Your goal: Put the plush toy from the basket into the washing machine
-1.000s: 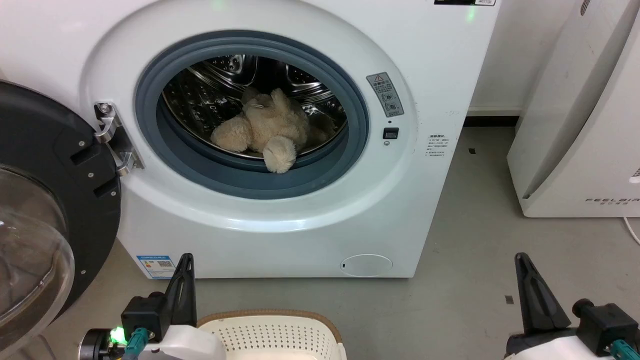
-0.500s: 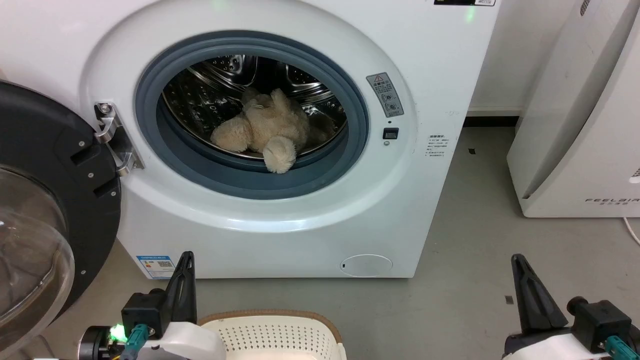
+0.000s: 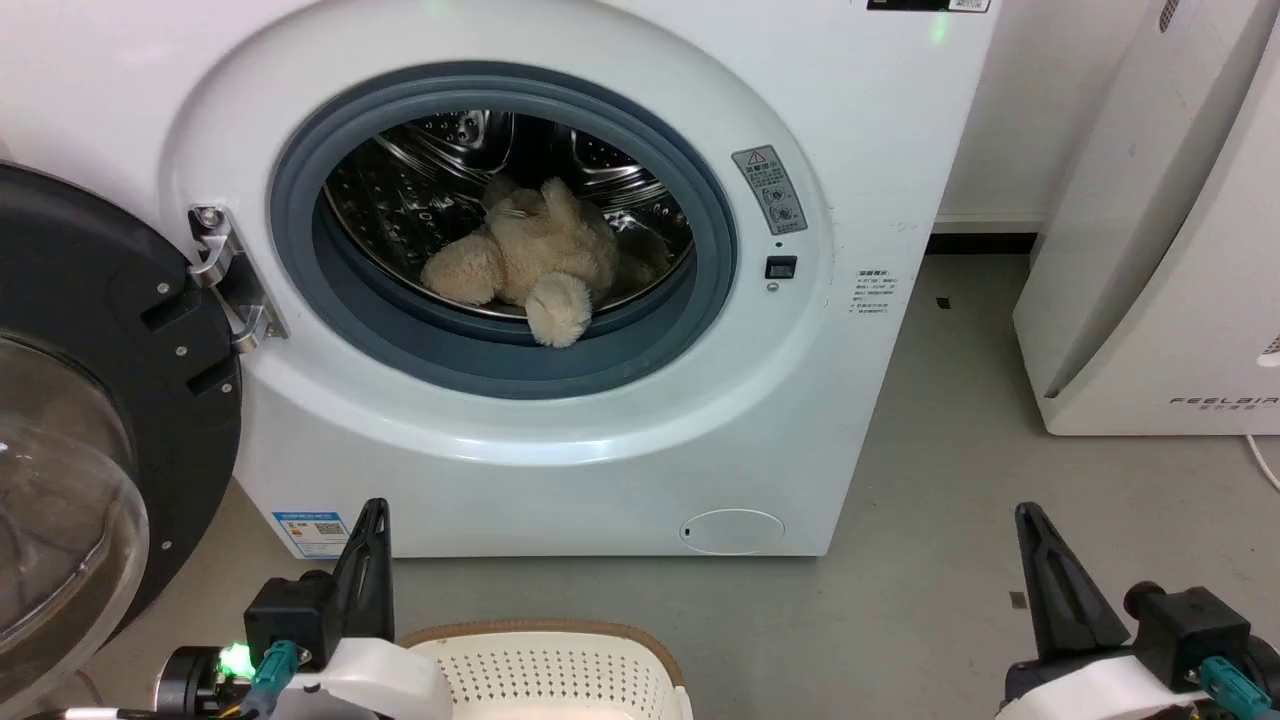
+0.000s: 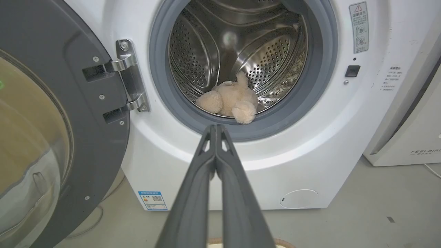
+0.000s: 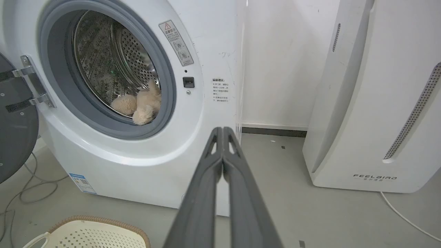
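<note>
The cream-beige plush toy (image 3: pixel 530 265) lies inside the steel drum of the washing machine (image 3: pixel 880 150), one round limb resting over the grey gasket; it also shows in the left wrist view (image 4: pixel 231 102) and right wrist view (image 5: pixel 139 105). The black-framed glass door (image 3: pixel 80 420) hangs open at the left. The cream-white basket (image 3: pixel 545 670) with its brown rim sits on the floor at the bottom edge and holds nothing that I can see. My left gripper (image 3: pixel 375 512) is shut and holds nothing, low beside the basket. My right gripper (image 3: pixel 1028 516) is shut too, at the lower right, well clear of the machine.
A plain white appliance marked FEELBIRD (image 3: pixel 1170 250) stands at the right against the wall. Grey floor (image 3: pixel 950 480) lies between it and the washer. Cables (image 5: pixel 31 186) trail on the floor at the washer's left.
My right gripper has drifted slightly left and up in the head view. The plush toy, the basket and the left gripper hold still.
</note>
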`<state>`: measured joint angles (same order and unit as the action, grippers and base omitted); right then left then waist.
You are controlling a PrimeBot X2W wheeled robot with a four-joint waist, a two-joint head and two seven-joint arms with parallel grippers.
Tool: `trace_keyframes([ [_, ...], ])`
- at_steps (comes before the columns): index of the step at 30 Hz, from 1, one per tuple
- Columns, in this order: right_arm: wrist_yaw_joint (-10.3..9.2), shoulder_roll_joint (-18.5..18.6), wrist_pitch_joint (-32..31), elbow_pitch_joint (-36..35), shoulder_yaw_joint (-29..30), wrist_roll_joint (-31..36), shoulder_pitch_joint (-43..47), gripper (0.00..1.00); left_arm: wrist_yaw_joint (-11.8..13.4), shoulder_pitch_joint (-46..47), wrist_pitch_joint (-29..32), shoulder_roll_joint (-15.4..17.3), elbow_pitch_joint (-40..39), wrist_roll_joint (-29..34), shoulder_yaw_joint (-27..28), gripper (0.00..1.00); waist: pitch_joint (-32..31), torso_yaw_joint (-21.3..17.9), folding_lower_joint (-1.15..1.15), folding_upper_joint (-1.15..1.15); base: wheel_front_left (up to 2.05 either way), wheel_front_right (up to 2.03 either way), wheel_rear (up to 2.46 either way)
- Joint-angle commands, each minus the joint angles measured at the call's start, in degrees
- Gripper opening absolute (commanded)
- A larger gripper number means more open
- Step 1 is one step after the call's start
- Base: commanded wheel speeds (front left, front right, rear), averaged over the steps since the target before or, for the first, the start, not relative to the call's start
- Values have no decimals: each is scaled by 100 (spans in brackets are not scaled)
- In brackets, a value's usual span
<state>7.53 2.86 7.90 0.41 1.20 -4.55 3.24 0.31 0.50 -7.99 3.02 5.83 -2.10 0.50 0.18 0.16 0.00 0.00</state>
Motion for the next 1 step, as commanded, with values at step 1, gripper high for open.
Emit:
trace_keyframes([
  [1,-2,1,-33,-17,-12,46,-94,0,-15,-24,45,-5,-52,46,-13,0,0,0,0,0,0,0,0],
])
